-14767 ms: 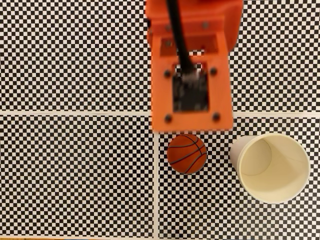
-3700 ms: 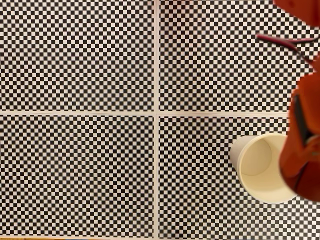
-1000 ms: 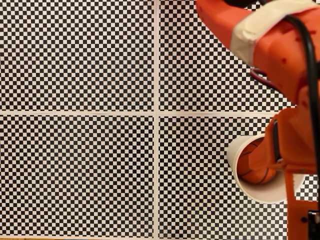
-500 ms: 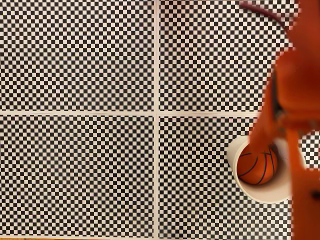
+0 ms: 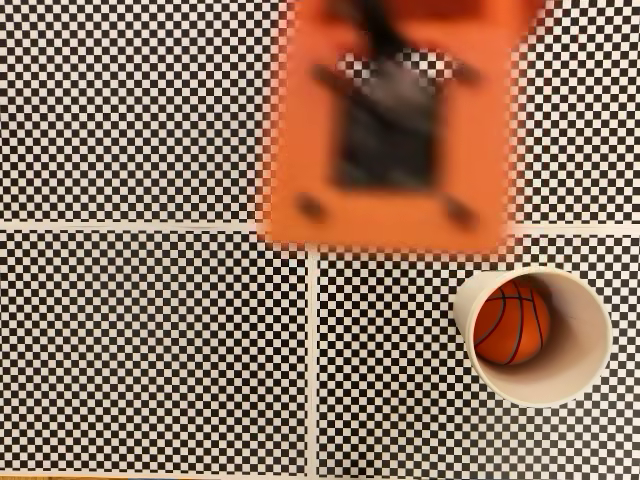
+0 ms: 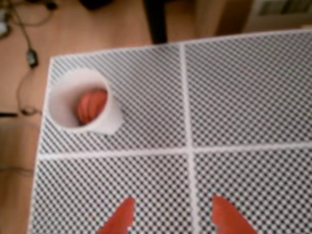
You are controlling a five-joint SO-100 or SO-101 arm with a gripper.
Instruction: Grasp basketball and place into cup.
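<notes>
Half a second back my arm still hung over the cup's right side; now it has pulled away, and in the fixed view its blurred orange body sits at twelve o'clock, well above the table. The cup stands upright at about four o'clock in that view, and I can see the basketball resting inside it, pushed toward the nine o'clock side of the cup's inner wall, black seams showing.

From the wrist view, the cup sits at about ten o'clock, close to the left edge of the checkered mat, with the basketball down in it. The gripper comes in at six o'clock: its two orange fingertips are spread apart with bare checker pattern between them, holding nothing, and well clear of the cup. A white seam line of the mat runs up between the fingers. Beyond the mat's far edge I see wooden floor and a dark cable.
</notes>
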